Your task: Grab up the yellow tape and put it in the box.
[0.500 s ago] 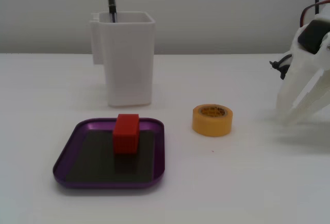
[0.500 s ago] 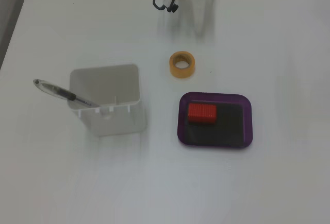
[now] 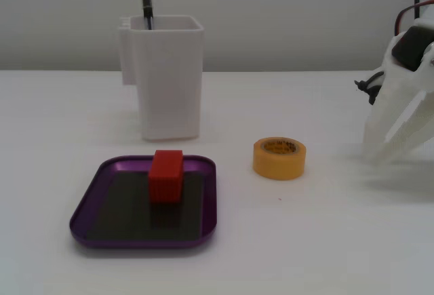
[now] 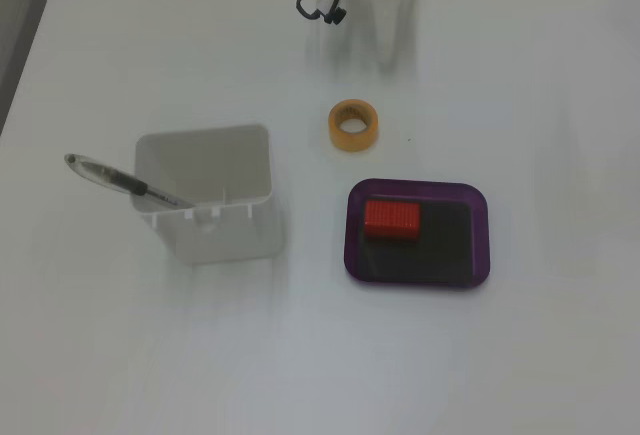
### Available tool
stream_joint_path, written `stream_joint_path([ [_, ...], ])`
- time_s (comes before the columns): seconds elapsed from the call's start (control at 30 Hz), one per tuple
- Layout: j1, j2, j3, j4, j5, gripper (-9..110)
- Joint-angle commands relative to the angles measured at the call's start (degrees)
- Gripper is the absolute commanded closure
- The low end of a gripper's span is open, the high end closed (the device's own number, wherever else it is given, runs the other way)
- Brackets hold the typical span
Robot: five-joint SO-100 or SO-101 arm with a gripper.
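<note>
**Spotter:** What's nearest the camera?

**Me:** In the low fixed view, the box (image 3: 91,203) at lower left, a red block (image 3: 166,175) inside. Right of it, apart, the yellow tape (image 3: 279,158) lies flat at centre.

**Spotter:** How will it handle?

**Me:** Light and stiff, I'd judge. I'd pinch across the ring's wall.

**Spotter:** Room?

**Me:** Bare table around it; the white container (image 3: 167,76) stands further back. The gripper (image 3: 380,154), far right, has fingers shut, holding nothing.

A plain white desk (image 3: 325,241) is seen in both fixed views, lit softly and evenly so that only faint shadows are cast. Behind it a bare, pale grey wall (image 3: 285,17) is shown, and a darker strip (image 4: 20,25) is visible past the desk's edge at upper left.
</note>
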Motion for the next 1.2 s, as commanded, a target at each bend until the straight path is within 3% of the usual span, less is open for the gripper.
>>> stream_joint_path([
  [0.0,-0.44,5.71,0.35,-0.62,-0.44,102],
  [0.27,0.26,5.62,-0.97,-0.88,-0.35,102],
  [0.57,0.70,4.83,-14.06,-1.05,-0.70,102],
  [0.77,9.14,3.25,-16.08,-1.05,-11.60,98],
  [0.93,15.82,-11.78,-20.65,-1.14,-13.45,92],
  [1.17,15.82,-43.68,-39.29,-0.44,-13.45,86],
])
